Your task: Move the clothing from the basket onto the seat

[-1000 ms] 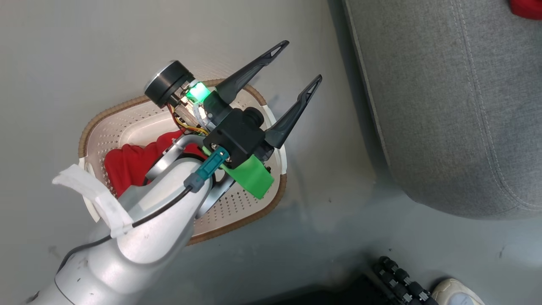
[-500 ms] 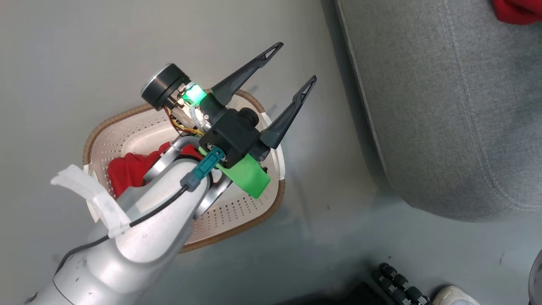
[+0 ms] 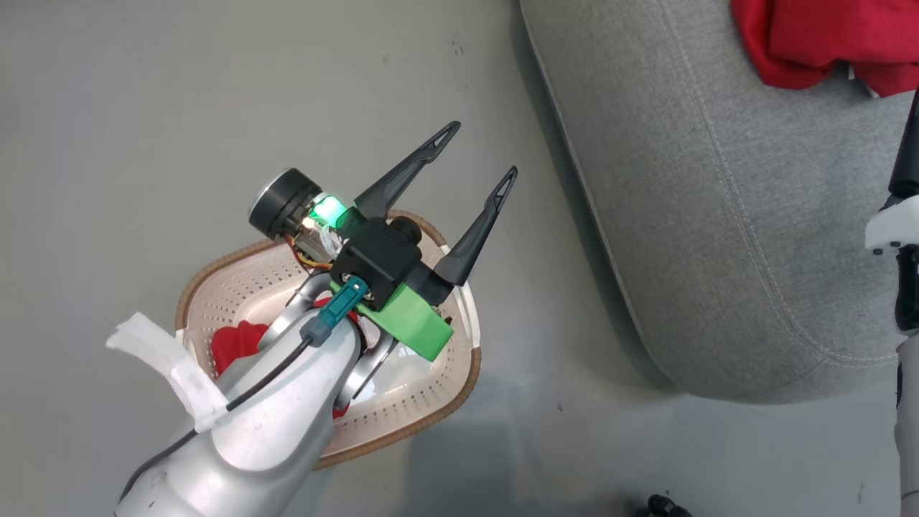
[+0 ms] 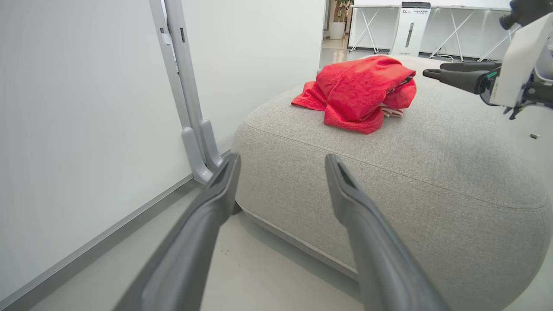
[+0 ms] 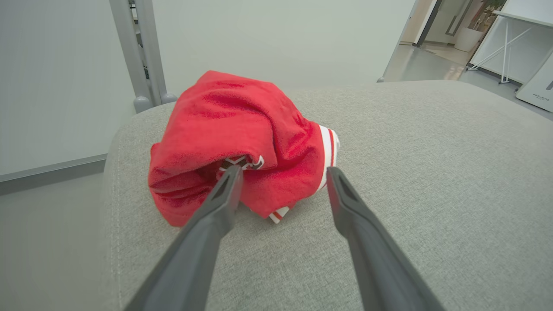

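Note:
A bright red garment [image 3: 233, 345] lies in the cream basket [image 3: 459, 388] on the floor, mostly hidden under my left arm. My left gripper [image 3: 482, 150] hovers open above the basket's far rim, holding nothing, its fingers [image 4: 207, 224] pointing toward the grey seat [image 3: 718, 215]. More red clothing [image 5: 224, 116] with white stripes lies bunched on the seat [image 5: 432, 172] near its corner. My right gripper [image 5: 284, 170] stands open just in front of that heap, jaws apart on either side of its near edge. From the left wrist, the heap [image 4: 358, 90] and the right gripper [image 4: 436, 69] are both seen over the seat [image 4: 389, 181].
A white wall with a grey metal post [image 4: 185, 86] runs close behind the seat. Grey floor [image 3: 179, 108] surrounds the basket. My right forearm [image 3: 897, 230] hangs at the seat's right edge. White tables [image 4: 432, 17] stand far off.
The head camera has shifted, bringing more of the red clothing on the seat and my right arm into view. My right gripper has opened. The left gripper stays open over the basket.

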Tool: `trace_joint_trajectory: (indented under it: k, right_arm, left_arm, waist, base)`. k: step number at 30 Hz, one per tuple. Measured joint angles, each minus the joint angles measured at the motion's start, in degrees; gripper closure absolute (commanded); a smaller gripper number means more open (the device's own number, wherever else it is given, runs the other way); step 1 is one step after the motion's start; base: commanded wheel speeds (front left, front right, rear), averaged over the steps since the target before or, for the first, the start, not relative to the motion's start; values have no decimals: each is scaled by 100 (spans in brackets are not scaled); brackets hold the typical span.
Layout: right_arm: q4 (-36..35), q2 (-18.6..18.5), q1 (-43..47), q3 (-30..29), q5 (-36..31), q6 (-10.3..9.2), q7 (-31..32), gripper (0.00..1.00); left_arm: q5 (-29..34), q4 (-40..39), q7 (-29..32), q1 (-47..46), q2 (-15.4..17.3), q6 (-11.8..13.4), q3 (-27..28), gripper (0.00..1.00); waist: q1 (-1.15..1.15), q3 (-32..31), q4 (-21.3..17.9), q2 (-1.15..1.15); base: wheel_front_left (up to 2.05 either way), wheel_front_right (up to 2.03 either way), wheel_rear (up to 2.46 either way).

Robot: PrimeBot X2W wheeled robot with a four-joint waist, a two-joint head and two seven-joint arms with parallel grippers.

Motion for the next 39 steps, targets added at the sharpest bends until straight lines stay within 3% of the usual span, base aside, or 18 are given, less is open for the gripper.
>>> trace_joint_trajectory:
  k: [13,26,39]
  right_arm:
    - [-1229,58,884,995,393,0,0,0]
    - [-1586,388,1444,1766,490,0,0,0]
    - [-1778,699,2024,2191,441,0,0,0]
  left_arm:
    - [-209,68,-35,767,-35,174,453,0]
    - [-320,-216,-48,1731,-114,426,1841,0]
    - [-94,-249,-49,2709,-335,297,3111,0]
  waist:
    - [0,-948,167,0]
    - [0,-1570,899,0]
    - [0,-2131,1552,0]
  base:
    - [0,0,0]
    - [0,0,0]
    - [0,0,0]
